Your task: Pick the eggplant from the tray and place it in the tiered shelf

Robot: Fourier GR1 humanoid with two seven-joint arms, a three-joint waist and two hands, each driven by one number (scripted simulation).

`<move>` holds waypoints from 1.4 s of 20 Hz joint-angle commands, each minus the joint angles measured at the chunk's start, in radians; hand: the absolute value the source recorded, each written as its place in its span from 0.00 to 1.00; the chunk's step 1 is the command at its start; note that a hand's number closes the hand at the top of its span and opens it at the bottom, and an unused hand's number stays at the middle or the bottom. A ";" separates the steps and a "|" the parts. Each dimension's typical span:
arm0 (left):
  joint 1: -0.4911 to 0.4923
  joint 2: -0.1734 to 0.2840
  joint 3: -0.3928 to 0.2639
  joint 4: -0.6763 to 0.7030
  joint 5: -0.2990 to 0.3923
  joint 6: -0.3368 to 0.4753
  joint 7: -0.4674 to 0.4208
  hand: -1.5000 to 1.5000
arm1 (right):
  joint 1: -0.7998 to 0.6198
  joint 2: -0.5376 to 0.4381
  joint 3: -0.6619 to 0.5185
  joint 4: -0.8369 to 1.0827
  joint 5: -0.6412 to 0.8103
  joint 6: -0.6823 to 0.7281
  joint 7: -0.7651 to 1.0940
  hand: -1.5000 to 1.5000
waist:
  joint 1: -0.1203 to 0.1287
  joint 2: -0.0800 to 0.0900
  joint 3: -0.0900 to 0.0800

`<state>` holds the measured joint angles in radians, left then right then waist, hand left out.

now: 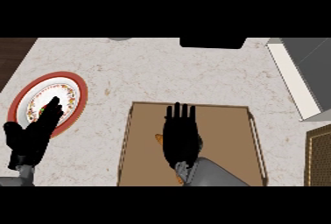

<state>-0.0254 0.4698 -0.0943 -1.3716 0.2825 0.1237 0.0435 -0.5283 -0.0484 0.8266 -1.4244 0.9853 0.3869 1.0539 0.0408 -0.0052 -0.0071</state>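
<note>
Right hand (pixel 180 135), fingers straight and open, hovers over tray (pixel 223 111) at lower centre, hiding most of an orange item (pixel 157 139) (no eggplant visible); likely light, smooth, slippery, so grip mid-body; left hand (pixel 32 131) rests open at left.

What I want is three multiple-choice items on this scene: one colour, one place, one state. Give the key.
1. The plate has a rim that is: A red; B blue; C green.
2. The right hand is: A over the plate; B over the tray; C out of view.
3. Its fingers are: A fisted; B pinching the plate; C straight.

Key: 1 A, a red band rings the plate. 2 B, the tray's brown floor shows around it. 3 C, they point up the view, holding nothing.
</note>
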 commanded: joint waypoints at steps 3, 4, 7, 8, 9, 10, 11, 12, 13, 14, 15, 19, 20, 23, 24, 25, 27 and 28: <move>-0.013 0.010 0.027 0.035 0.017 -0.025 0.006 0.50 | -0.091 0.046 0.035 0.105 -0.077 0.214 0.201 0.00 | -0.014 0.005 0.005; 0.008 0.030 0.039 0.040 0.012 -0.044 -0.034 0.50 | -0.117 0.046 -0.010 0.110 -0.090 0.268 0.194 0.00 | -0.016 0.003 0.004; -0.023 0.001 0.018 0.011 0.001 -0.015 0.015 0.50 | -0.171 0.047 -0.004 0.185 -0.134 0.240 0.189 0.00 | -0.013 0.006 0.006; 0.004 -0.003 0.030 0.045 0.008 -0.034 -0.030 0.50 | -0.178 0.047 0.011 0.188 -0.141 0.238 0.206 0.00 | -0.011 0.006 0.005; 0.001 -0.021 0.018 0.012 -0.016 0.014 -0.009 0.50 | -0.137 0.047 0.038 0.163 -0.150 0.230 0.241 0.00 | -0.016 0.003 0.006; 0.015 0.034 0.046 -0.028 0.018 -0.035 0.027 0.50 | -0.171 0.047 -0.004 0.179 -0.147 0.247 0.214 0.00 | -0.016 0.002 0.007; 0.052 0.000 0.026 -0.021 0.005 -0.030 -0.014 0.50 | -0.195 0.047 -0.025 0.221 -0.151 0.232 0.200 0.00 | -0.012 0.004 0.006; -0.003 -0.010 0.019 -0.011 -0.011 -0.008 0.006 0.50 | -0.223 0.047 -0.018 0.231 -0.192 0.242 0.218 0.00 | -0.012 0.005 0.006; -0.013 0.007 0.032 -0.047 -0.004 0.004 0.056 0.50 | -0.202 0.047 -0.031 0.259 -0.140 0.228 0.177 0.00 | -0.023 0.004 0.007; 0.010 0.002 0.033 -0.004 -0.006 -0.018 0.019 0.50 | -0.236 0.047 -0.012 0.238 -0.182 0.246 0.223 0.00 | -0.016 0.005 0.006; 0.019 0.028 0.055 -0.016 0.017 -0.054 0.012 0.50 | -0.223 0.047 -0.011 0.297 -0.175 0.212 0.191 0.00 | -0.012 0.006 0.006; 0.019 0.020 0.086 -0.013 0.031 -0.057 0.023 0.50 | -0.229 0.047 -0.009 0.356 -0.128 0.147 0.140 0.00 | -0.021 0.006 0.007; 0.016 0.032 0.076 -0.052 0.020 -0.054 0.066 0.50 | -0.242 0.047 0.009 0.339 -0.181 0.166 0.169 0.00 | -0.016 0.006 0.007; -0.034 -0.020 0.049 -0.018 -0.021 -0.022 0.073 0.50 | -0.202 0.047 0.042 0.432 -0.122 0.048 0.068 0.00 | -0.024 0.009 0.007; 0.027 -0.008 0.067 -0.057 -0.023 -0.030 0.048 0.50 | -0.211 0.047 0.002 0.386 -0.118 0.111 0.092 0.00 | -0.027 0.006 0.007; 0.061 0.002 0.081 -0.055 -0.009 -0.069 0.017 0.50 | -0.161 0.047 0.018 0.381 -0.072 0.057 0.062 0.00 | -0.029 0.005 0.007; -0.027 -0.015 0.093 0.034 -0.027 -0.063 0.032 0.50 | -0.216 0.048 -0.018 0.382 -0.096 0.111 0.058 0.00 | -0.033 0.006 0.007; 0.008 -0.044 0.070 -0.011 -0.043 -0.033 0.027 0.50 | -0.188 0.048 0.029 0.415 -0.107 0.047 0.078 0.00 | -0.025 0.007 0.007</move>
<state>-0.0162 0.4549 -0.0229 -1.3901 0.2615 0.0804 0.0771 -0.7411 -0.0173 0.8181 -1.0554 0.8772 0.5027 1.0271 0.0132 -0.0060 -0.0026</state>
